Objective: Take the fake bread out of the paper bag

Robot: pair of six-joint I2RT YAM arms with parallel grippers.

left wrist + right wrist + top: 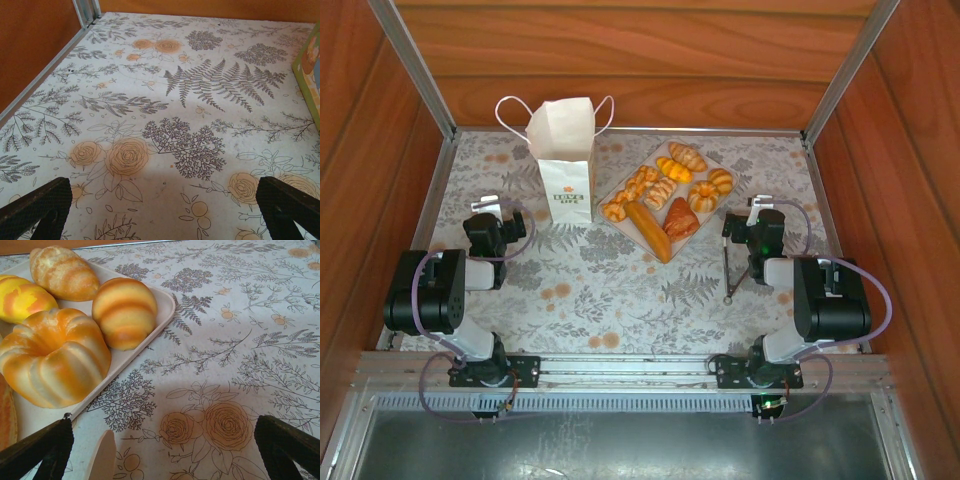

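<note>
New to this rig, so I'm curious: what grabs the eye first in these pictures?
Glossy golden toy pastries spread on a pale tray, right of centre toward the back of the floral table. Left of it a white paper bag stands upright. The left hand and right hand sit open at either side.

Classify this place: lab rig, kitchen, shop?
Probably a lab test cell: wood-panelled walls on an aluminium frame, a left arm and right arm bolted to a rail, toy pastries on a tray beside a paper bag.
</note>
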